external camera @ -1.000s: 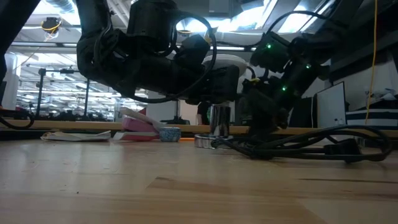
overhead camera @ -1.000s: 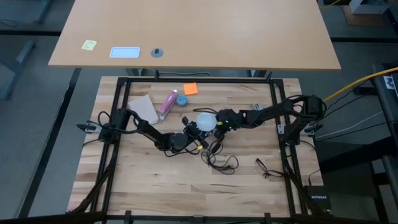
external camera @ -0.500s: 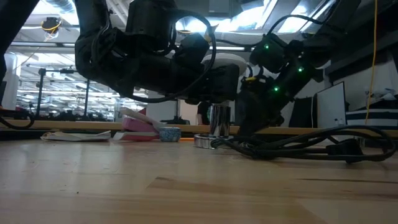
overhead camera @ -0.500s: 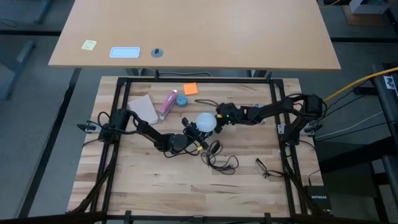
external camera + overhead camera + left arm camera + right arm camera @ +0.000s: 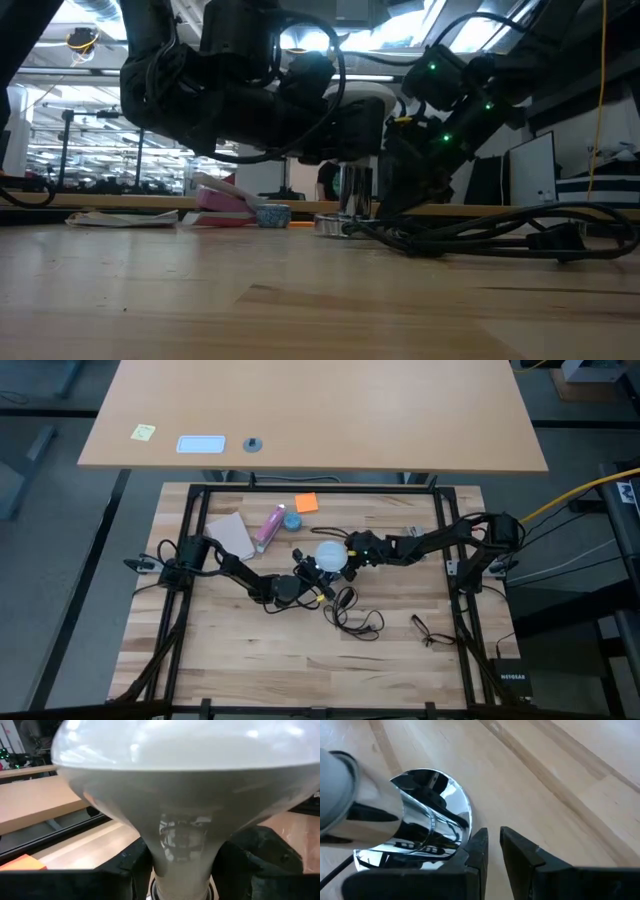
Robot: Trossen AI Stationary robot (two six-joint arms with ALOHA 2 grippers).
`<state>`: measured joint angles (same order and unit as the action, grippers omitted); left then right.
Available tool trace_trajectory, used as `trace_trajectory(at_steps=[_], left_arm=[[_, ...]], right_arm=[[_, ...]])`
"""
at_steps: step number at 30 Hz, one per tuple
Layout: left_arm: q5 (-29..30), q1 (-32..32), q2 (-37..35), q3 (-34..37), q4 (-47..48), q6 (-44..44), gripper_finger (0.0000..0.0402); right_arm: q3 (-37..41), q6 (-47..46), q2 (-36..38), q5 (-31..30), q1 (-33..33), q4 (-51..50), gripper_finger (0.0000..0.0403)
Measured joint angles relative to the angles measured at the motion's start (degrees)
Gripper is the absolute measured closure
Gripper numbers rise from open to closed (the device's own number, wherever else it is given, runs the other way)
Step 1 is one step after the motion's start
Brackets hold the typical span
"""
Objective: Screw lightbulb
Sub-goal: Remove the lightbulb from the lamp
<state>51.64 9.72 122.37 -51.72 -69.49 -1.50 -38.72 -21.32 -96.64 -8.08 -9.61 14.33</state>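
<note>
Near the middle of the worktop (image 5: 240, 660), seen from above, the lightbulb (image 5: 331, 555) stands upright on the shiny silver lamp base (image 5: 427, 820), its globe topmost and its narrow neck down in the socket. Its frosted glass looks light, slippery and fragile, so a soft hold low on the neck seems safest, not a squeeze on the thin globe. From the bulb's 8 o'clock side the left hand (image 5: 308, 571) does just that, its dark fingers (image 5: 127, 865) closed against the neck on both sides. At the bulb's 3 o'clock the right hand (image 5: 355, 555) sits just beside the base with its fingers (image 5: 477, 851) a narrow slit apart, gripping nothing visible. Compared with half a second ago, the right hand has swung slightly toward 12 o'clock; the bulb and left hand have not shifted.
</note>
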Motion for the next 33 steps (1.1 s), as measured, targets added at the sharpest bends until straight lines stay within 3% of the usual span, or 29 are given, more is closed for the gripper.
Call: trace_trajectory(at_steps=[33], left_arm=[[2.0,0.0,-0.1,0.0,-0.2,-1.5,0.0241]], right_arm=[[0.0,-10.2,0.0,-4.0,9.5,-0.9,0.0343]])
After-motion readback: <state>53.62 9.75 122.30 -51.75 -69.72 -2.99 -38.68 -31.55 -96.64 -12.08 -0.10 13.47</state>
